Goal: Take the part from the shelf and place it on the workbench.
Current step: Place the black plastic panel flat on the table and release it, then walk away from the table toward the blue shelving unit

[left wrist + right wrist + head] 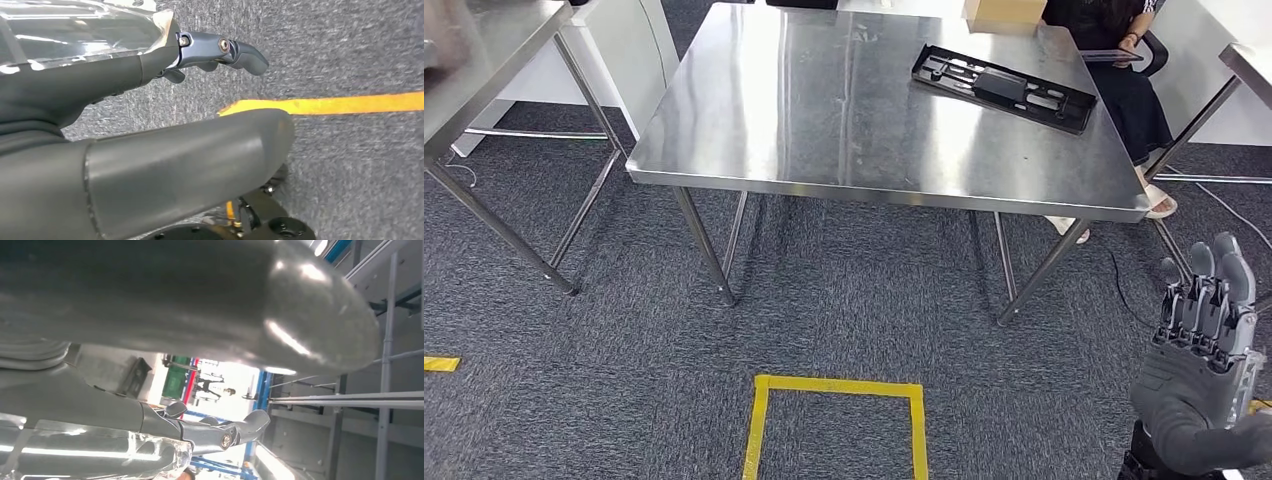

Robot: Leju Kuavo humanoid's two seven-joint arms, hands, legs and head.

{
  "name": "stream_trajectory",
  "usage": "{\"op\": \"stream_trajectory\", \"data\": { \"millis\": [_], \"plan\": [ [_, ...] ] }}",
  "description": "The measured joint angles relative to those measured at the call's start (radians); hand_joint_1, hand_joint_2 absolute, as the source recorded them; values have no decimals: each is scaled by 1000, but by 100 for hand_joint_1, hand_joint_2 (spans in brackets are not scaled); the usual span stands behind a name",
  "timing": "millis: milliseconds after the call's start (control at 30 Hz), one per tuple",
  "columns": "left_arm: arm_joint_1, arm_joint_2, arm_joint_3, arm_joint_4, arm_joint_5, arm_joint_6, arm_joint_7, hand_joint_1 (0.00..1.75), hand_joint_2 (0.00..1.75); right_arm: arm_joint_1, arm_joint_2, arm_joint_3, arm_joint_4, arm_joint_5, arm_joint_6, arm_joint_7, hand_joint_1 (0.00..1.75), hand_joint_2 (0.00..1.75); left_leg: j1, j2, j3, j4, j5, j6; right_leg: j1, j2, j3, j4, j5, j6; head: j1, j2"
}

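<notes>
While the black part [1002, 88] lies flat on the steel workbench [824, 120], near its far right corner, I see my right hand [1204, 385] raised, fingers apart, holding nothing; my left hand [150, 100] hangs over carpet, fingers spread and empty.

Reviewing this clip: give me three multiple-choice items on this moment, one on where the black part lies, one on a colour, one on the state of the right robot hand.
1. Where does the black part lie?
A. On the carpet
B. On the steel table, toward its far right corner
C. In the right robot hand

2. What colour is the tape square on the carpet?
A. Yellow
B. Blue
C. White

3. In what state is the right robot hand?
A. Holding the black part
B. Pressing on the table
C. Raised, holding nothing

Key: 1 B, the part rests flat on the tabletop near the seated person. 2 A, the head view shows yellow tape. 3 C, its fingers point up with nothing between them.
</notes>
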Motion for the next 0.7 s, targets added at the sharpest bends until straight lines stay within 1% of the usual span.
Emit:
{"op": "stream_trajectory", "data": {
  "millis": [33, 67, 100, 133, 167, 200, 233, 267, 300, 333, 367, 400, 433, 467, 500, 533, 567, 600, 633, 667, 700],
  "plan": [
    [0, 0, 0, 0, 0, 1, 0, 0, 0, 0, 1, 0, 0, -1, 2, 1, 0, 0, -1, 1, -8, 0, 7, -1, 0, 0, 18, -10, 8, 8, 0, 0],
    [0, -1, 0, 0, 1, 1, 0, 0, 0, -2, 2, 0, 0, -1, 4, 4, 0, 0, -1, 1, -16, 1, 14, -3, 0, 0, 57, -61, 28, 15, 0, 0],
    [0, -1, 0, 0, 1, 2, 0, 0, 0, -5, 4, 0, 0, -2, 8, 7, 0, 0, -1, 1, -21, 1, 21, -5, 0, 0, 110, -139, 50, 20, 0, 0],
    [-1, -2, 0, 0, 1, 2, -1, 0, 0, -10, 5, 0, 0, -2, 12, 11, 0, 0, -2, 0, -27, 1, 28, -9, 2, 0, 164, -223, 65, 19, 0, 0],
    [-1, -2, 0, 0, 2, 3, -1, 0, 0, -15, 7, 0, 0, -1, 15, 15, 0, 0, -3, 1, -30, 0, 35, -15, 6, 0, 202, -284, 74, 15, -1, 0],
    [-2, -2, 0, 0, 1, 4, -2, 0, 0, -21, 8, 0, -1, -1, 16, 18, 0, 0, -4, 1, -32, -1, 43, -21, 10, 1, 220, -319, 77, 9, 0, 0],
    [-2, -2, 0, 0, 1, 4, -4, 0, 0, -25, 9, -1, -1, 0, 17, 20, 0, 0, -5, 1, -34, -2, 50, -27, 15, 2, 222, -330, 77, 3, -1, 0],
    [-2, -2, 0, 0, 1, 5, -5, 0, 0, -28, 9, -2, -1, 0, 17, 21, 0, 0, -5, 1, -34, -4, 57, -33, 16, 2, 212, -327, 83, -3, -1, 0],
    [-2, -1, 0, 1, 0, 5, -8, 0, 0, -32, 9, -3, -1, 0, 17, 23, 0, 0, -4, -1, -38, -1, 55, -38, 10, 2, 205, -328, 89, -10, 0, 0],
    [-2, 0, 0, 1, 0, 3, -10, 0, 0, -37, 9, -4, 0, 0, 16, 24, 0, 0, -3, -2, -44, 11, 38, -43, 5, 1, 198, -328, 96, -20, -1, 0],
    [-3, 1, 0, 2, -1, 1, -12, 0, 0, -42, 10, -4, 1, -1, 15, 24, 0, 0, -2, -4, -54, 41, 2, -48, 0, -1, 190, -330, 105, -32, -2, 0],
    [-4, 2, 0, 2, -2, -1, -13, 0, 0, -46, 10, -4, 3, -2, 15, 25, 0, 0, 1, -6, -69, 91, -48, -51, -3, -2, 181, -330, 115, -40, -3, 0],
    [-5, 2, 0, 2, -2, -2, -13, 0, 0, -50, 10, -4, 5, -4, 15, 25, 0, 0, 2, -6, -86, 155, -99, -55, -2, -3, 171, -329, 123, -46, -3, 0],
    [-7, 3, 0, 2, -2, -3, -13, 0, 0, -52, 10, -4, 7, -6, 16, 26, 0, 0, 3, -7, -100, 220, -135, -59, 0, -4, 161, -328, 133, -48, -4, 0],
    [-9, 4, 0, 2, -1, -2, -13, 0, 0, -54, 10, -4, 11, -7, 17, 26, 0, 0, 4, -7, -105, 265, -149, -62, 0, -4, 151, -326, 141, -46, -4, 0],
    [-10, 5, 0, 2, 0, -2, -12, 0, 0, -57, 9, -3, 15, -9, 18, 26, 0, 0, 5, -7, -94, 279, -140, -64, 0, -5, 140, -323, 149, -44, -4, 0],
    [-12, 6, 0, 2, 2, -1, -12, 0, 0, -59, 9, -3, 18, -10, 19, 26, 0, 0, 7, -7, -64, 254, -116, -65, 0, -5, 129, -317, 156, -41, -4, 0],
    [-13, 7, 0, 2, 3, -1, -11, 0, 0, -62, 8, -3, 22, -11, 19, 26, 0, 0, 10, -6, -18, 195, -88, -66, -1, -4, 118, -310, 160, -38, -4, 0],
    [-15, 8, 0, 2, 4, -1, -11, 0, 0, -64, 8, -3, 24, -12, 19, 26, 0, 0, 11, -7, 32, 124, -75, -66, -1, -4, 107, -301, 163, -34, -4, 0],
    [-16, 9, 0, 2, 5, -1, -10, 0, 0, -66, 8, -3, 25, -12, 19, 26, 0, 0, 11, -9, 71, 62, -71, -65, 1, -5, 97, -293, 166, -30, -4, 0],
    [-17, 10, 0, 2, 5, -2, -9, 0, 0, -67, 8, -3, 26, -12, 18, 25, 0, 0, 10, -11, 93, 22, -76, -63, 3, -5, 90, -287, 169, -24, -4, 0]
  ]
}}
